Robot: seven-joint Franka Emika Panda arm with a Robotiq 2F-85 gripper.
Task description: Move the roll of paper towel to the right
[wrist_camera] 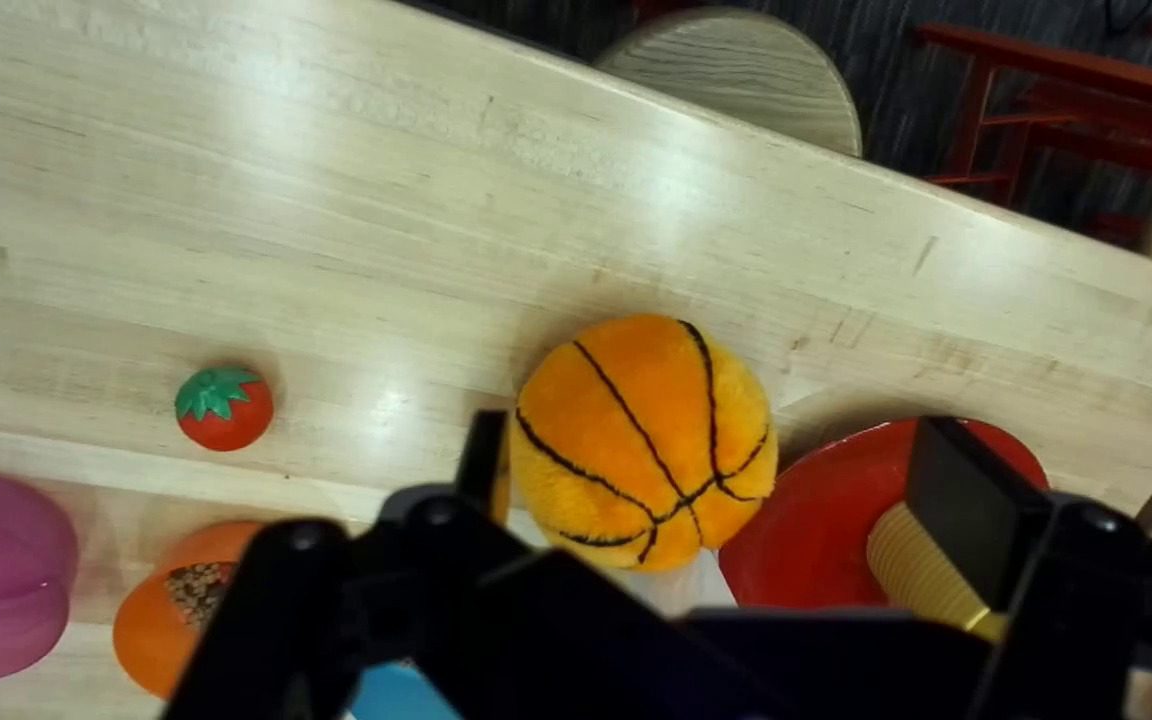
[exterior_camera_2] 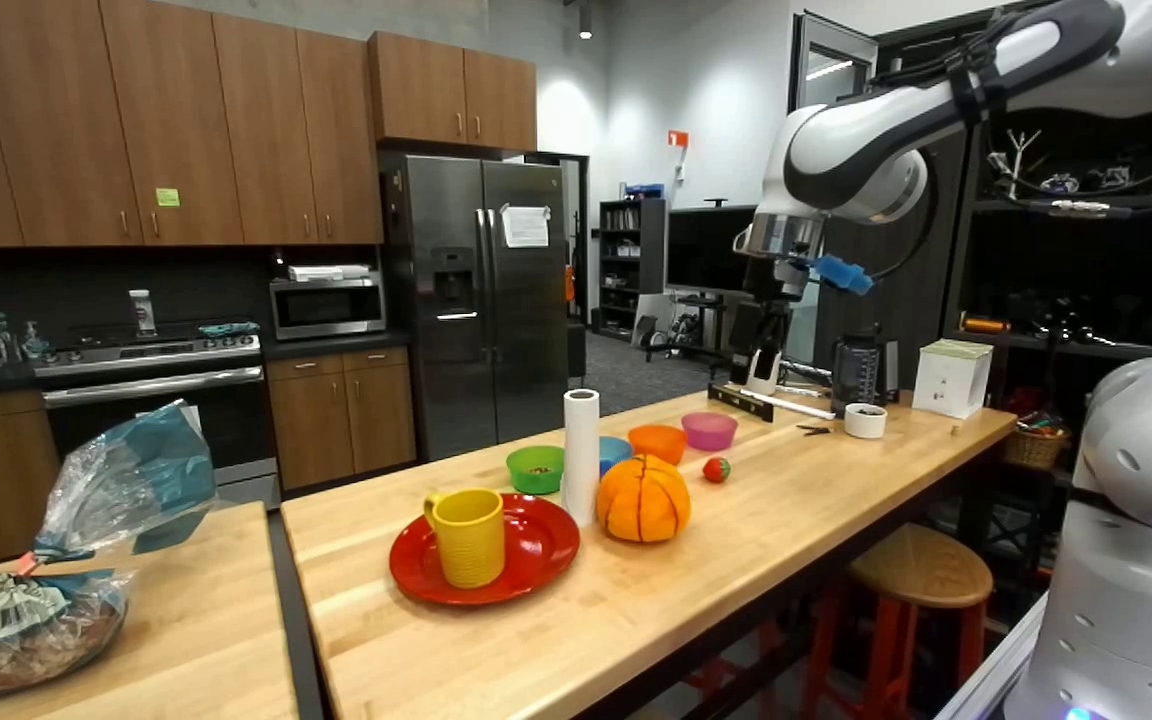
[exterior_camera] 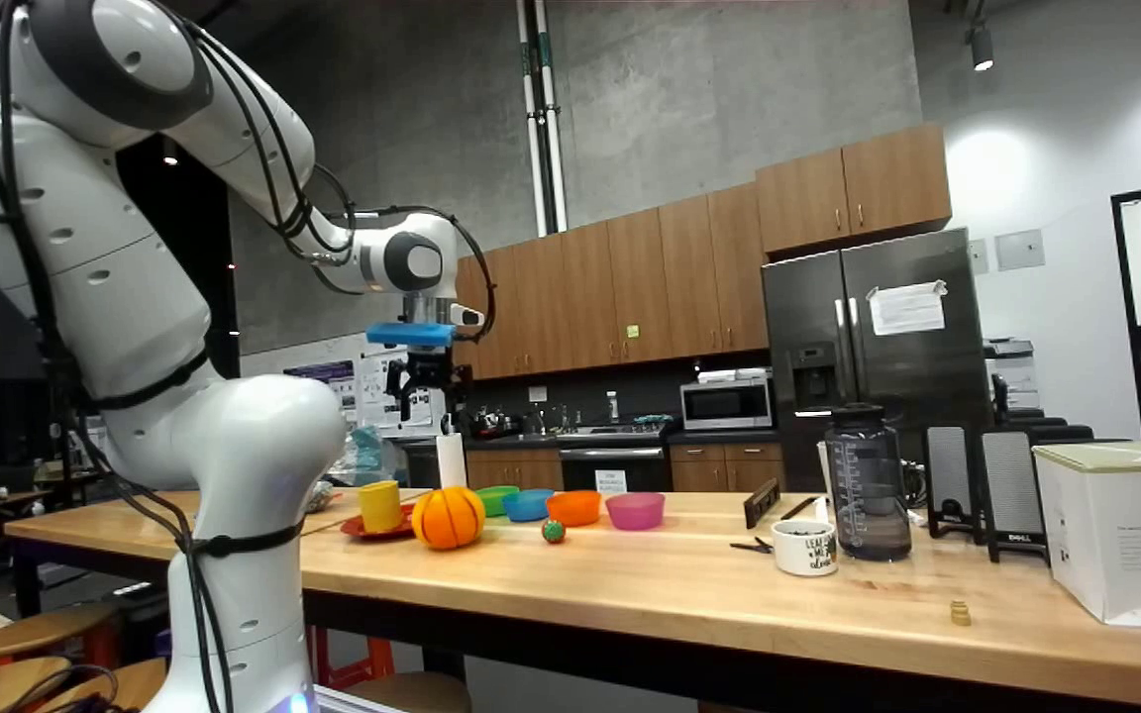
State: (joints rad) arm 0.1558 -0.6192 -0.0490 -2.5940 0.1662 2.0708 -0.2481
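Note:
The roll of paper towel (exterior_camera_2: pixel 581 460) is a tall white cylinder. It stands upright on the wooden table behind the orange ball and beside the red plate. It also shows in an exterior view (exterior_camera: pixel 451 461) below the gripper. In the wrist view only a white part of it (wrist_camera: pixel 680 589) shows between ball and plate; the rest is hidden by the gripper body. My gripper (wrist_camera: pixel 731 482) is open with its fingers wide apart and nothing between them. It hangs above the table, well above the low objects but with its fingertips only about level with the top of the roll, in both exterior views (exterior_camera: pixel 427 396) (exterior_camera_2: pixel 758 362).
The orange ball (exterior_camera_2: pixel 643 498) touches or nearly touches the roll. A red plate (exterior_camera_2: pixel 546 570) bears a yellow mug (exterior_camera_2: pixel 469 538). Several coloured bowls, including a green one (exterior_camera_2: pixel 536 470), stand behind. A small strawberry-like toy (wrist_camera: pixel 224 408), a white cup (exterior_camera: pixel 804 548) and a dark bottle (exterior_camera: pixel 868 485) stand farther along.

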